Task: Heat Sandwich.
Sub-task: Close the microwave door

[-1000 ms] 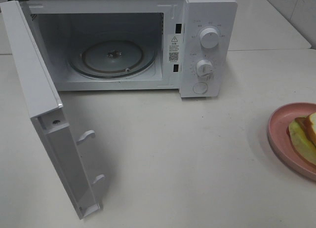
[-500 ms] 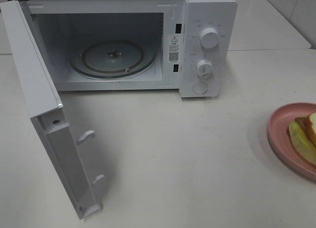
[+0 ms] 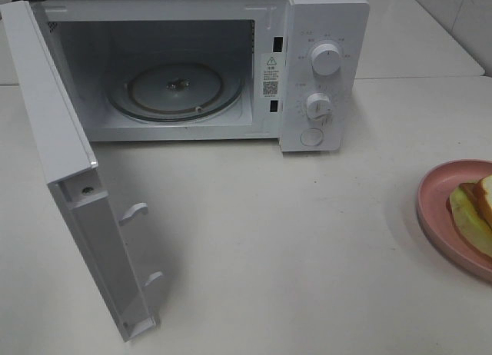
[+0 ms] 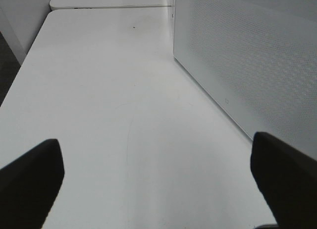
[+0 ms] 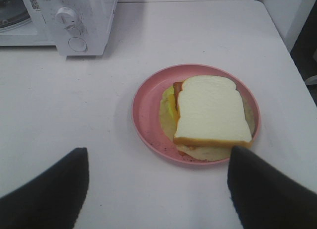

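The sandwich [image 5: 210,112], white bread with tan crust over green and red layers, lies on a round pink plate [image 5: 148,115] on the white table; only its edge [image 3: 475,213] shows at the right border of the high view. My right gripper [image 5: 157,187] hovers open just short of the plate, its dark fingers [image 5: 47,189] spread wider than the sandwich. The left gripper [image 4: 158,179] is open over bare table beside the perforated outer face of the microwave door [image 4: 247,55]. Neither gripper appears in the high view.
A white microwave [image 3: 323,63] stands at the back with its door [image 3: 69,178] swung wide open toward the front left. A glass turntable [image 3: 177,90] lies inside the cavity. Two knobs and a button sit on its right panel.
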